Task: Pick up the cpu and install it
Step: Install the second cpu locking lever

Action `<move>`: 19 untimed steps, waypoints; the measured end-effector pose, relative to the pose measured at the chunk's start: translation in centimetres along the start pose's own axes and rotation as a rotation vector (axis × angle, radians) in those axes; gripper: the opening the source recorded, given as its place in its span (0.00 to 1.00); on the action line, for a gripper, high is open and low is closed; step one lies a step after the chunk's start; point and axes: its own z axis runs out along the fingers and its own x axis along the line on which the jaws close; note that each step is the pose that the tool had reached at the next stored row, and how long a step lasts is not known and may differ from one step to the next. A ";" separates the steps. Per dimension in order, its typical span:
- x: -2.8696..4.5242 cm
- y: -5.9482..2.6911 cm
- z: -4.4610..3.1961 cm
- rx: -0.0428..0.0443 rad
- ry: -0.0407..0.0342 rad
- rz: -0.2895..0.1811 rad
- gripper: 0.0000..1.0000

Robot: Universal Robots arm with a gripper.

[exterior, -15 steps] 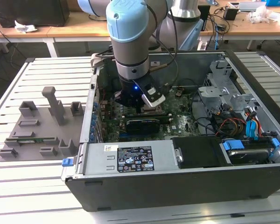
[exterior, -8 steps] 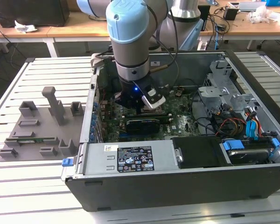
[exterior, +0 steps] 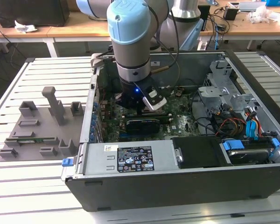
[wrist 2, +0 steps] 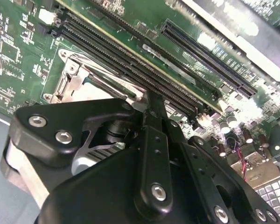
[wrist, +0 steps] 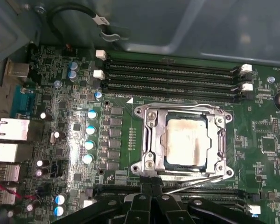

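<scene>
1. A robot arm is reaching down into an open computer case (exterior: 186,184) that is lying on a slatted worktop (exterior: 42,70). Its tool (exterior: 147,105) is hanging just above the motherboard (exterior: 182,122), toward the case's edge at the exterior view's left.
2. In the first wrist view, the cpu (wrist: 185,140), a pale square chip with a smeared metal top, is sitting flat inside the socket (wrist: 151,151), with the metal frame lying around its rim.
3. The dark links of the tool (wrist: 151,205) are lying just beside the socket's near edge, next to a thin wire lever (wrist: 196,183). The tool is shut, and nothing is showing between its tips.
4. Judging from this, the chip is already seated; whether the frame is fully latched is not clear.
5. A grey fixture tray (exterior: 39,128) is resting on the worktop outside the case, at the exterior view's left.
</scene>
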 end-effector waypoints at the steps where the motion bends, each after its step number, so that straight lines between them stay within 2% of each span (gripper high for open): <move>1: 0.00 -0.06 0.00 -0.0007 -0.0001 0.000 0.11; 3: 0.01 -0.16 -0.02 -0.0041 -0.0004 0.001 0.11; 4: 0.01 -0.16 -0.02 -0.0108 -0.0009 0.001 0.11; 5: 0.07 -0.17 -0.02 -0.0334 -0.0024 0.003 0.11; 6: 0.09 -0.25 -0.01 -0.0392 -0.0029 0.005 0.11; 9: 0.12 -0.50 0.05 -0.0423 -0.0039 0.009 0.11; 10: 0.16 -0.51 0.11 -0.0499 -0.0048 0.011 0.11; 12: 0.26 -0.51 0.17 -0.0595 -0.0057 0.014 0.11; 16: 0.58 -0.58 0.63 -0.0643 -0.0085 0.026 0.11; 19: 0.88 -0.59 0.77 -0.0752 -0.0103 0.033 0.11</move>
